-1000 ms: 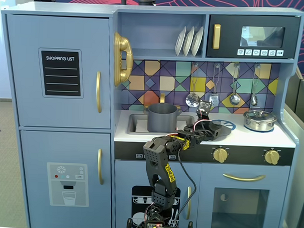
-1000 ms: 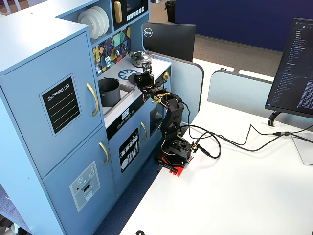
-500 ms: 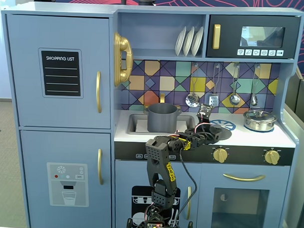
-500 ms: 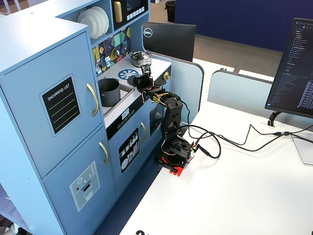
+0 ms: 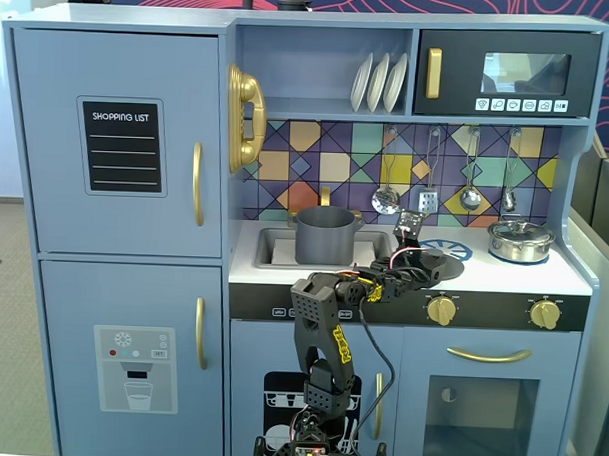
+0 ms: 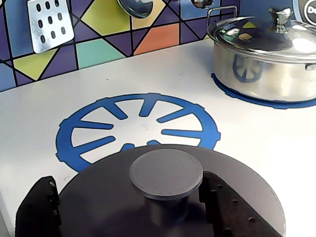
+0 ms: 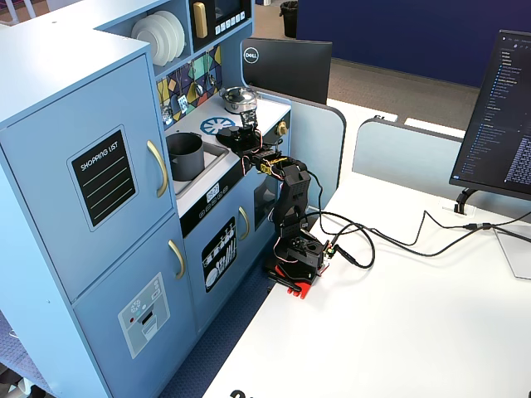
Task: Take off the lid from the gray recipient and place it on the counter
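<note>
The dark gray lid (image 6: 98, 197) lies flat on the white counter (image 6: 256, 148), over the near edge of the printed blue burner (image 6: 98, 126). My gripper (image 6: 133, 207) is open above it. The left finger (image 6: 39, 207) stands well clear of the central knob (image 6: 165, 173) and the right finger (image 6: 227, 207) stands right beside it. In a fixed view the lid (image 5: 441, 264) lies to the right of the gray recipient (image 5: 324, 235), which stands uncovered in the sink with my gripper (image 5: 416, 254) over the lid. Another fixed view shows the recipient (image 7: 184, 155) and the lid (image 7: 236, 138).
A shiny silver pot (image 6: 266, 64) with its own lid stands on the right burner, also in a fixed view (image 5: 521, 241). Utensils (image 5: 386, 199) hang on the tiled back wall. Gold knobs (image 5: 442, 310) line the front panel below the counter edge.
</note>
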